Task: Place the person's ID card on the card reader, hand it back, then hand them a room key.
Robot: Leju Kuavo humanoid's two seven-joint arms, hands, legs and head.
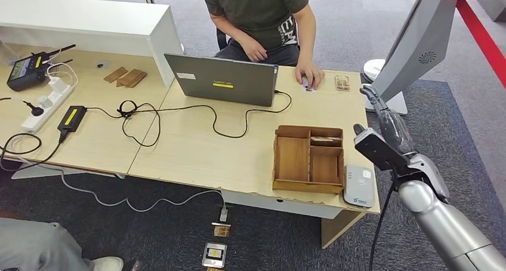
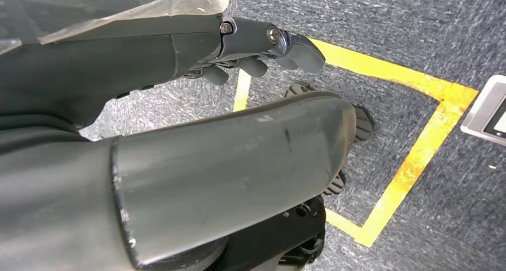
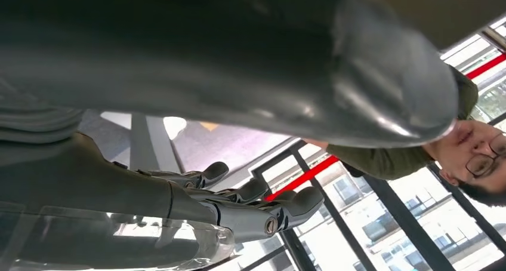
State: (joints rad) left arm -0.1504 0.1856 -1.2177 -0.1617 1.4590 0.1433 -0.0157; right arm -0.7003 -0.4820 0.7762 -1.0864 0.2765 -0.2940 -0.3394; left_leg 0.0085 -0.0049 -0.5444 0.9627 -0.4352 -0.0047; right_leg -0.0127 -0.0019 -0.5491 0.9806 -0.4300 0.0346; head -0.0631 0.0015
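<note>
While poised with right hand [image 1: 382, 125] released and empty, well short of ID card [image 1: 308, 86] under person's hand [image 1: 310, 74]. Nothing yet on card reader [image 1: 358, 186] behind the fingers; all steps apparently left. Left hand [image 2: 262, 44] curled, holding nothing.

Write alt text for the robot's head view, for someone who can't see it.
A robot's right hand, open and holding nothing, is raised beside a desk toward a seated person whose hand rests on a card. Nearer the robot are a wooden tray and a grey card reader, in front of a laptop.
</note>
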